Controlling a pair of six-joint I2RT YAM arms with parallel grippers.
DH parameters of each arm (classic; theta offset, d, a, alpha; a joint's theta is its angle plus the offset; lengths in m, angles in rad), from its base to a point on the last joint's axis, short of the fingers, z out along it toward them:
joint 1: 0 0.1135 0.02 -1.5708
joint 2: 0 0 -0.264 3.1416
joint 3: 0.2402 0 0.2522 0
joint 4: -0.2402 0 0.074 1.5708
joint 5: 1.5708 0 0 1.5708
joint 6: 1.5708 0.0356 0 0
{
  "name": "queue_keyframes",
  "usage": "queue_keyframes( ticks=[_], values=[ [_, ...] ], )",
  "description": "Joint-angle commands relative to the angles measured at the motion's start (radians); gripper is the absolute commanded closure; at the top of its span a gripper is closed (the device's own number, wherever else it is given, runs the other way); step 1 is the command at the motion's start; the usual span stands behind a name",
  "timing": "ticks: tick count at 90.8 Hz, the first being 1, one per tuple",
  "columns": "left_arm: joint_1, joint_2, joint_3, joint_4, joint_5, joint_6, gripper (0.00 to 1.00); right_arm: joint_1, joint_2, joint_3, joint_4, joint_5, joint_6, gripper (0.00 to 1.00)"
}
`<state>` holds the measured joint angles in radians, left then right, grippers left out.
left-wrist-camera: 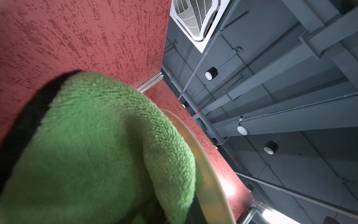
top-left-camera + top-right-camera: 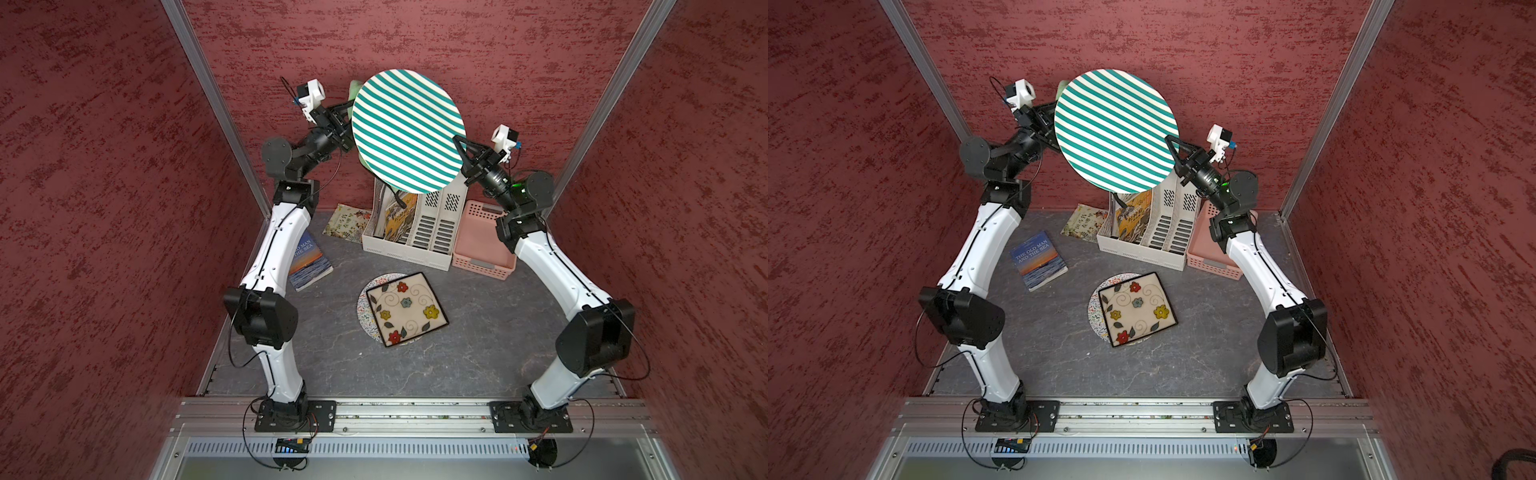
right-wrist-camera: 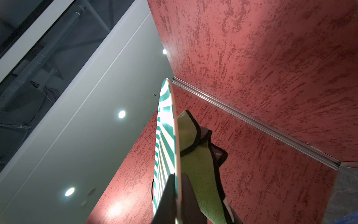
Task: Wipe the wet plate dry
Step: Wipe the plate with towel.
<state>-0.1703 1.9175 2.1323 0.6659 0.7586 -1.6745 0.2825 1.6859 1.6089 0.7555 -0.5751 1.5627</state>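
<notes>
R tool (image 3: 177, 194) clamps plate (image 2: 407, 131) at its right edge; plate is tilted in air, high over desk (image 2: 478, 332). L tool (image 2: 347, 120) is closed on cloth (image 1: 96, 155), which touches plate's back side. Wall (image 2: 415, 37) is near behind; open room toward front.

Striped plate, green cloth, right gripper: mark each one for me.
striped plate (image 2: 407, 131): a top view, middle of its striped face.
green cloth (image 1: 100, 151): left wrist view, middle of the fleecy bulge.
right gripper (image 3: 177, 184): right wrist view, between the fingertips clamped on the plate's rim.
</notes>
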Motion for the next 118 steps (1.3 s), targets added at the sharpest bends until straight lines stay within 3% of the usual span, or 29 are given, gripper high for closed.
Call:
queue_keyframes(
  ticks=[1,19,36,51,68,82,95,106,118],
  values=[
    [-0.079,0.058,0.109,0.117,-0.049,-0.093,1.00,0.045,0.030,0.077,0.009,-0.053,-0.029,1.00],
    [-0.202,0.108,0.150,0.113,-0.088,-0.085,1.00,0.053,0.126,0.266,-0.064,0.017,-0.064,1.00],
    [-0.252,0.064,0.056,0.167,-0.090,-0.087,1.00,-0.065,0.190,0.476,-0.206,0.111,-0.149,1.00],
    [-0.182,-0.012,-0.019,0.165,-0.109,-0.064,1.00,-0.158,0.142,0.398,-0.179,0.067,-0.134,1.00],
    [-0.108,0.038,0.133,0.100,-0.112,-0.053,1.00,-0.072,0.027,0.172,-0.110,-0.070,-0.144,1.00],
    [-0.156,0.121,0.252,0.099,-0.126,-0.076,1.00,-0.006,-0.028,0.073,-0.114,-0.018,-0.152,1.00],
    [-0.249,0.155,0.268,0.114,-0.129,-0.077,1.00,-0.028,0.035,0.206,-0.188,0.051,-0.161,1.00],
    [-0.310,0.131,0.205,0.170,-0.089,-0.065,1.00,-0.088,0.108,0.354,-0.265,0.111,-0.167,1.00],
    [-0.326,-0.031,-0.053,0.182,-0.055,0.050,1.00,-0.194,0.108,0.363,-0.321,0.154,-0.174,1.00]
  ],
)
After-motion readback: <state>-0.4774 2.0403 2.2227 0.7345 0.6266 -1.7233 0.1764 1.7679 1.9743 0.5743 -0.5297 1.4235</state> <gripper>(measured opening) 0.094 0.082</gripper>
